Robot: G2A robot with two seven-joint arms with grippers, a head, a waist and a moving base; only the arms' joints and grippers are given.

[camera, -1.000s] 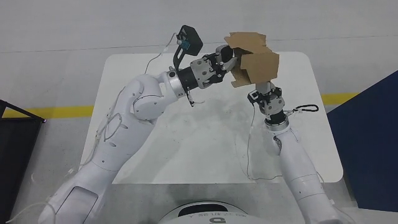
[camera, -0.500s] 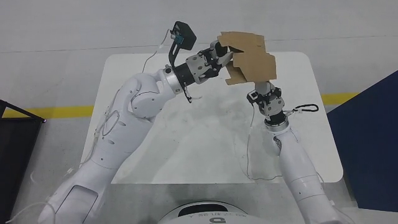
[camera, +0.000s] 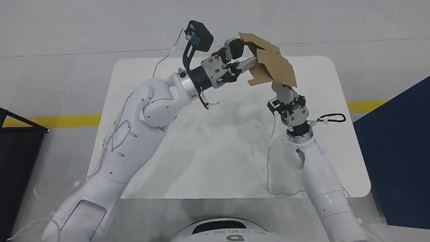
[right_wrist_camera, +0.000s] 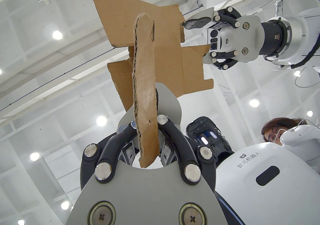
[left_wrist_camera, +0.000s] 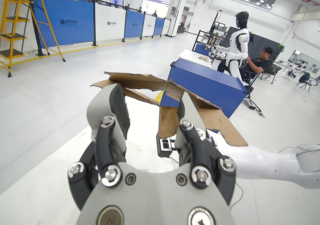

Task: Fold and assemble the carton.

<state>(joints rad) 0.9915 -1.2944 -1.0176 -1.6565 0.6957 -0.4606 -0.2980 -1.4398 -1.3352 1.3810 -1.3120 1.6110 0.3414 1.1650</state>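
Note:
A brown cardboard carton (camera: 272, 64), partly unfolded with ragged flaps, hangs in the air over the far side of the white table (camera: 201, 148). My right gripper (camera: 279, 93) holds it from below, shut on a lower flap; the cardboard strip (right_wrist_camera: 146, 91) runs between its fingers. My left gripper (camera: 243, 59) is at the carton's left edge, open, with its fingertips (left_wrist_camera: 120, 103) on either side of the carton's (left_wrist_camera: 200, 113) near flaps. From the right wrist view, the left gripper (right_wrist_camera: 197, 41) straddles a side flap of the carton (right_wrist_camera: 150, 36).
A black carabiner-like loop (camera: 329, 117) is attached to the wrist of the right arm. A thin white cable (camera: 269, 168) trails across the table beside that arm. A dark blue panel (camera: 403, 148) stands off the table's right side.
The carton has tipped from a boxy shape to a flatter, slanted one. My left gripper shifted slightly left at its edge. My right gripper has stayed under it.

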